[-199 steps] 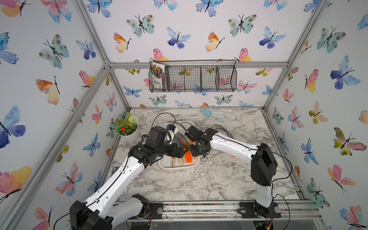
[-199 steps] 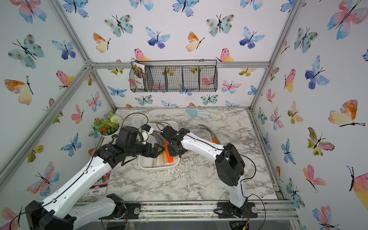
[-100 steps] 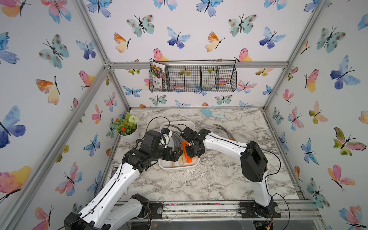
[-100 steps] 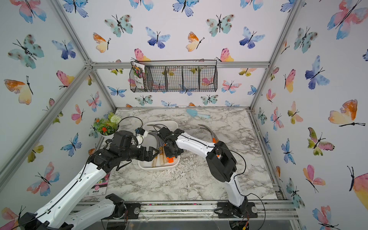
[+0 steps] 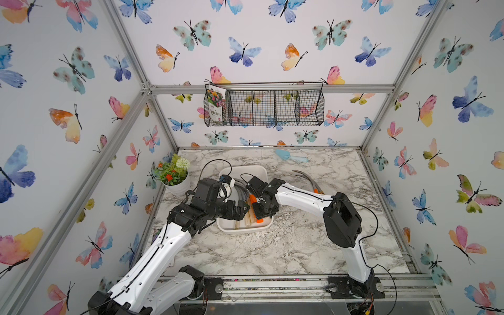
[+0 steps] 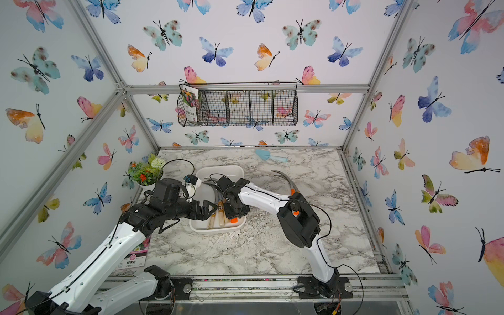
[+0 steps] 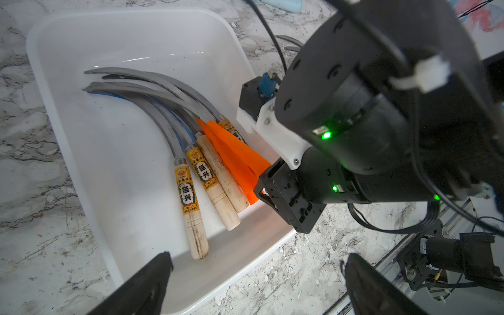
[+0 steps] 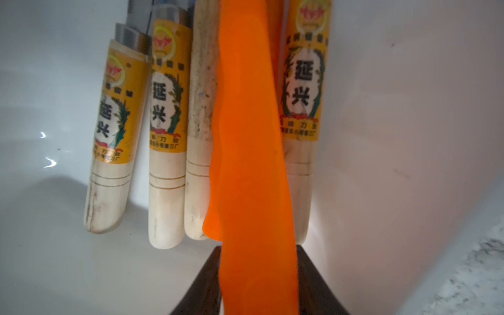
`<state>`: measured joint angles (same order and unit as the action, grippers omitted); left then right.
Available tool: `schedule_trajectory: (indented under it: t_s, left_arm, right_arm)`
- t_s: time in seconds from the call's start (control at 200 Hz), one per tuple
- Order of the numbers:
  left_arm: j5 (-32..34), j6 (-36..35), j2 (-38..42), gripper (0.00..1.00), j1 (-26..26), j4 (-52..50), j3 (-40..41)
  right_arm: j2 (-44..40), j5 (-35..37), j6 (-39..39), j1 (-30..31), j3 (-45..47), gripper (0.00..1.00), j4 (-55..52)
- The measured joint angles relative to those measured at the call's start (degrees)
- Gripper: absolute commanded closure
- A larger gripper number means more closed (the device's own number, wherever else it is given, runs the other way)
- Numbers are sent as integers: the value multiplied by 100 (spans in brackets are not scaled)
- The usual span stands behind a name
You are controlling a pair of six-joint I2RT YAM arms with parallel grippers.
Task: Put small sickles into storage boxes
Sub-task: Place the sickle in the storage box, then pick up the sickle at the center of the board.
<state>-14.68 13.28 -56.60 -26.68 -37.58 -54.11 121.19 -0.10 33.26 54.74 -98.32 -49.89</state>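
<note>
The white storage box holds several small sickles with wooden labelled handles and grey blades. My right gripper is low over the box's near end. An orange-handled sickle lies between its fingers, which flank the handle closely; whether they press on it does not show. My left gripper hangs open and empty over the near rim. Two more sickles lie on the table to the right.
A pale blue trowel lies at the back of the marble table. A potted plant stands left of the box. A black wire basket hangs on the back wall. A seed packet lies front left.
My right arm has swung a little leftward and brought the orange-handled sickle down toward the box's near end. My left gripper has drawn back slightly to the left, staying open.
</note>
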Motion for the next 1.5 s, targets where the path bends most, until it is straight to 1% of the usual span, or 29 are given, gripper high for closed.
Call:
schedule_trajectory:
  t_s: [0.105,0.205,0.44,0.671,0.831,1.176,1.502]
  left_arm:
    - [0,0,-39,2,7,0,-15]
    - [0,-2,-109,2,7,0,-74]
    - [-13,-4,-297,2,7,17,-275]
    - [-92,0,-483,2,7,94,-411]
    - [-334,0,-579,2,11,330,-420]
    - [-702,20,-1104,2,9,636,-564]
    - [-876,46,-1576,2,-116,940,-732]
  right_arm:
    - [0,-2,-35,0,-39,45,-11]
    - [-2,-2,-74,0,-138,35,-24]
    - [-205,7,-136,0,-170,2,4]
    - [-675,11,-131,-17,-157,2,116]
    - [-929,15,-127,-133,48,2,155]
    - [-1329,101,-120,-649,730,2,175]
    - [-1644,153,-138,-1220,1303,2,232]
